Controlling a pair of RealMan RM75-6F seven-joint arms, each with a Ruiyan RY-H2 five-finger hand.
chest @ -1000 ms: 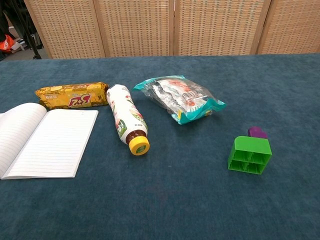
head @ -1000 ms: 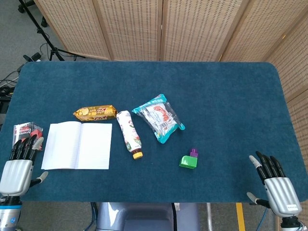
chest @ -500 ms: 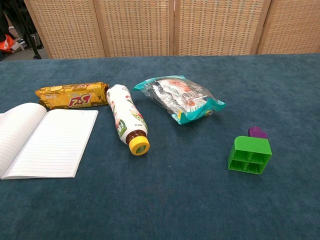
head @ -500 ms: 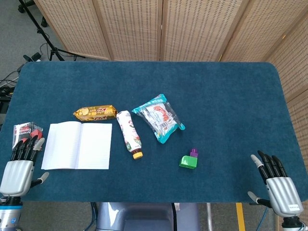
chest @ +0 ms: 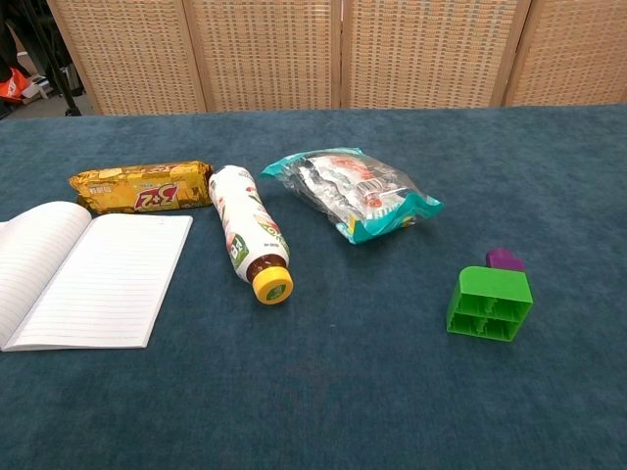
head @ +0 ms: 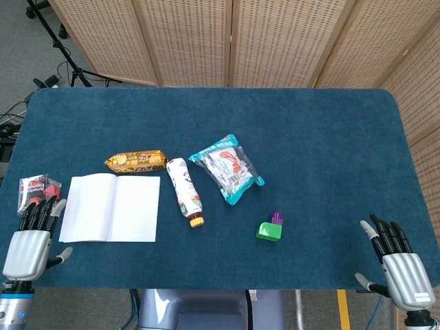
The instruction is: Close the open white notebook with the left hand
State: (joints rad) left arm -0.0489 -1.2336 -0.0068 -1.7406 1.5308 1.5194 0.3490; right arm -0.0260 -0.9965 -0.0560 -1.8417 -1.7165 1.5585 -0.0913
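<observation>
Left hand flat beside open notebook, fingers straight, empty; right hand likewise

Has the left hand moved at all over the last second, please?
Yes. The left hand sank slightly, still beside the red packet, and holds nothing.

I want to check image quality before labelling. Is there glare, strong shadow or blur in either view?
Head view: even, soft light, sharp, only faint shadows beside the lying white bottle with yellow cap. Chest view: also sharp, small highlights on the crinkly teal-edged plastic snack bag, and the open white lined notebook is cut by the left edge.
</observation>
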